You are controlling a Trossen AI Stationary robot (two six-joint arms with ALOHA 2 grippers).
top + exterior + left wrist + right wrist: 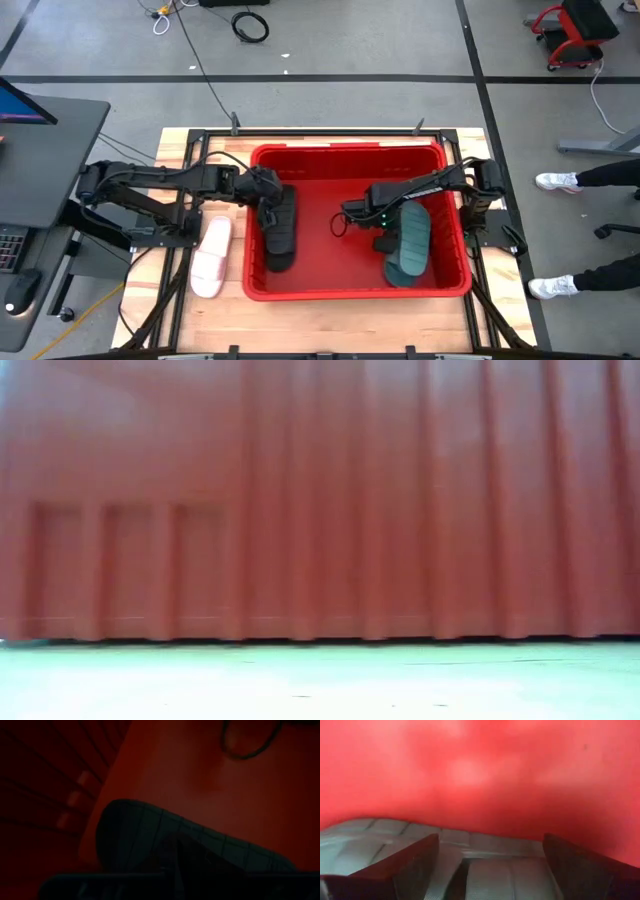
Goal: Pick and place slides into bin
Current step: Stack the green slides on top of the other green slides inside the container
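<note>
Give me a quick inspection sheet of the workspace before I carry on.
Surface: wooden tabletop, bare at its edges.
Job's things: large red ribbed plastic bin holds a black rubber slide on its left, with another black one held above it, and two overlapping dark teal-green rubber slides on its right; a white/pale pink rubber slide lies on the table left of the bin.
Clutter: nothing seen.
Grippers: left gripper shut on the upper black slide; right gripper over the teal slides, fingers open.
Cables: coiled black cable on the floor beyond the table.
Surroundings: a person's legs and white shoes at right.
</note>
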